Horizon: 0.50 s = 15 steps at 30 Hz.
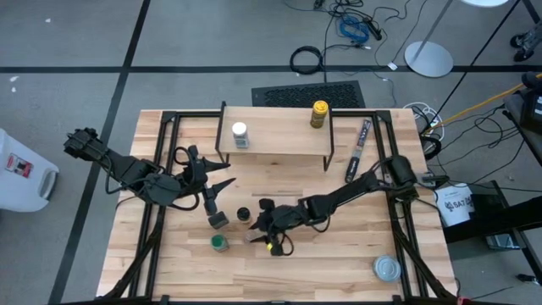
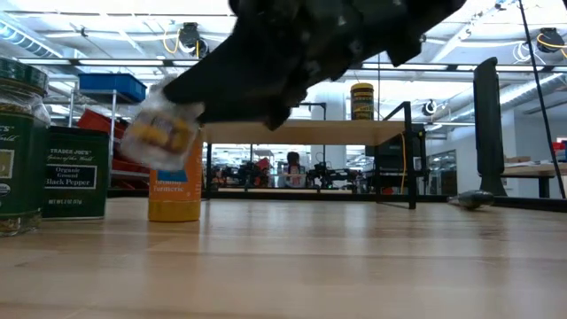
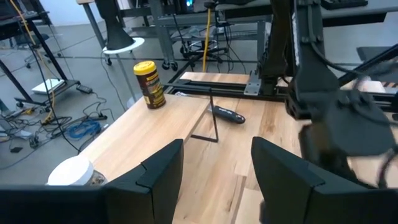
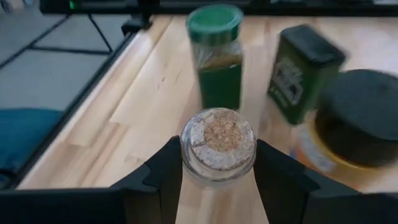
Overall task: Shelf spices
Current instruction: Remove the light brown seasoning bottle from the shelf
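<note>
We see a pale wooden bench [image 1: 339, 271] on grey floor. The right gripper [image 4: 217, 163] clasps a cork-topped jar [image 4: 217, 144] mid-bench; the left gripper [image 3: 214, 163] hangs released near the shelf [image 1: 275, 135].

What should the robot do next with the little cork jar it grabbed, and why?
Probably carry it toward the shelf. The right claw is shut on the cork-topped jar, lifted off the table in the low view, and only the white-lidded jar and yellow-lidded jar are shelved. The left claw waits open.
</note>
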### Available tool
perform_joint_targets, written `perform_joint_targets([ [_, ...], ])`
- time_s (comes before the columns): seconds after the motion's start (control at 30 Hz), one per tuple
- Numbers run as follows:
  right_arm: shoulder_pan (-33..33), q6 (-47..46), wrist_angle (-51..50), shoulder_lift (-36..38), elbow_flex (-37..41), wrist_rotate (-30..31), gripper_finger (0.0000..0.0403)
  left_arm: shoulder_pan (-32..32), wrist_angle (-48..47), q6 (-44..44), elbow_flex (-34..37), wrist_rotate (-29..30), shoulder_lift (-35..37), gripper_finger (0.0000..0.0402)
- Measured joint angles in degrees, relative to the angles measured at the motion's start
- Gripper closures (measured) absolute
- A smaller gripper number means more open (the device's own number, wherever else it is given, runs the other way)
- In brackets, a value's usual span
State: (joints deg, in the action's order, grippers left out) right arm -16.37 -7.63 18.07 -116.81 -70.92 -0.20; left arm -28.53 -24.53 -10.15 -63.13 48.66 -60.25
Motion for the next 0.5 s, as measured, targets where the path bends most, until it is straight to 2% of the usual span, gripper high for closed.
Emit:
perform_joint_targets([
  [0.3, -1.0, 3.4, -6.4, -7.4, -9.1, 0.3, 0.0241, 0.0, -0.1, 0.0, 0.0, 0.0, 0.0, 0.0203],
  [0.5, -1.0, 3.8, -6.3, -8.2, -10.0, 0.4, 0.0239, 0.0, -0.1, 0.0, 0.0, 0.0, 0.0, 0.0203],
])
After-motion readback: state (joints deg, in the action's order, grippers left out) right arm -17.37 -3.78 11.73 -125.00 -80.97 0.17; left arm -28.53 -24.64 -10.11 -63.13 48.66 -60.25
